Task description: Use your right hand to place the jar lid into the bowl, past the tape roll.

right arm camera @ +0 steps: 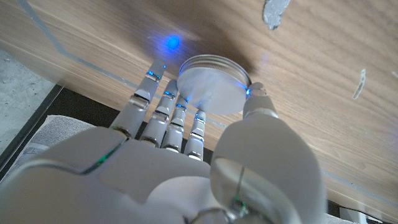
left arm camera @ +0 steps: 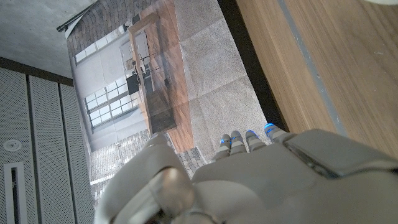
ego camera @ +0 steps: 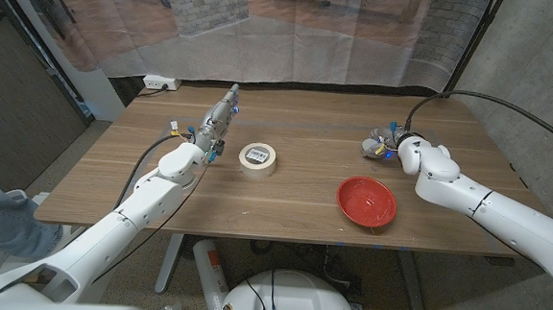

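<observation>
The jar lid (right arm camera: pixel 212 87) sits on the tabletop (ego camera: pixel 293 204) toward the far right, and your right hand (ego camera: pixel 385 145) is on it: in the right wrist view the fingers (right arm camera: pixel 166 109) curl along one side of the silver rim while the thumb (right arm camera: pixel 257 102) presses against the opposite side, so you have the lid pinched between them. The lid looks to be tilted up in your grip, though you cannot tell from these pictures whether it has left the surface. From the head view the lid itself is mostly hidden under the hand. The red bowl (ego camera: pixel 367 200) stands nearer the front edge than that hand, just beside the right forearm and apart from the lid. The tape roll (ego camera: pixel 258 158) lies flat near the middle of the tabletop, to the left of both bowl and lid and well apart from them. Your left hand (ego camera: pixel 219 123) is stretched out over the wood on the left, beside the tape roll but not touching it, fingers extended together toward the far edge and holding nothing. A white power strip (ego camera: pixel 159 82) sits at the table's far edge, toward the left.
</observation>
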### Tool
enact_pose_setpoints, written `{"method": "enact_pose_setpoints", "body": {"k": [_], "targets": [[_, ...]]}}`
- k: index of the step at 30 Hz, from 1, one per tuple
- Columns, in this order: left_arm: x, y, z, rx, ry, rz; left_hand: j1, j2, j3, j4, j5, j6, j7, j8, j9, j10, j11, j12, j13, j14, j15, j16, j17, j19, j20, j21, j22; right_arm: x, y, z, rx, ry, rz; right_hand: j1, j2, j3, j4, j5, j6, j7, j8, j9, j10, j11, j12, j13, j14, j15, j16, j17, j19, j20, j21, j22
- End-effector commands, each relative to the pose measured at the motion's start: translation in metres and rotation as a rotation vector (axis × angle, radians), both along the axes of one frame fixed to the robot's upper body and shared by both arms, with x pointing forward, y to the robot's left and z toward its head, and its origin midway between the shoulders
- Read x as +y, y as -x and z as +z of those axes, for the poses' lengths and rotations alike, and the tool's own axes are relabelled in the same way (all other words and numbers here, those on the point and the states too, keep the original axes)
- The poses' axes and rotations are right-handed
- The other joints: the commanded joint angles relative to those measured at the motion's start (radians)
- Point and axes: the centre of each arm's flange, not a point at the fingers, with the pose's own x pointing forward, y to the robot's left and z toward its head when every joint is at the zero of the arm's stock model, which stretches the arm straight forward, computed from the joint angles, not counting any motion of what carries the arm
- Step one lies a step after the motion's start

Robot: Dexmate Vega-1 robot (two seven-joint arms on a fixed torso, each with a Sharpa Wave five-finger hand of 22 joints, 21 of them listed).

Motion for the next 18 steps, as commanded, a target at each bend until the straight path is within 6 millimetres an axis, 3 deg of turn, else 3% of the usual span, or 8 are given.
{"method": "enact_pose_setpoints", "body": {"k": [1,18], "targets": [[0.001,0.000,0.004,-0.009,-0.002,0.000,0.002,0.013,-0.004,0.002,-0.001,-0.004,-0.002,0.000,0.004,-0.005,0.000,-0.001,0.004,-0.030,0.002,-0.004,0.003,-0.154,-0.006,0.000,0.002,0.001,0.009,0.008,-0.026,0.006,0.005,0.015,0.002,0.009,0.002,-0.002,0.008,-0.002,0.002,0.001,0.038,-0.034,0.007,0.003,0.010,-0.062,0.004,0.005,0.005,-0.001,-0.005,0.002],[0.002,0.003,0.002,-0.011,-0.004,-0.004,0.003,0.014,-0.006,0.001,-0.001,-0.005,0.001,0.000,0.004,-0.005,0.002,-0.001,0.004,-0.032,0.003,-0.004,0.003,-0.155,-0.009,0.000,0.002,0.007,0.028,0.016,-0.068,0.029,0.036,0.020,0.002,0.009,0.001,-0.009,0.015,0.001,0.002,0.003,0.043,-0.037,0.009,0.007,0.010,-0.059,0.002,0.007,0.010,-0.001,-0.010,0.002]]}}
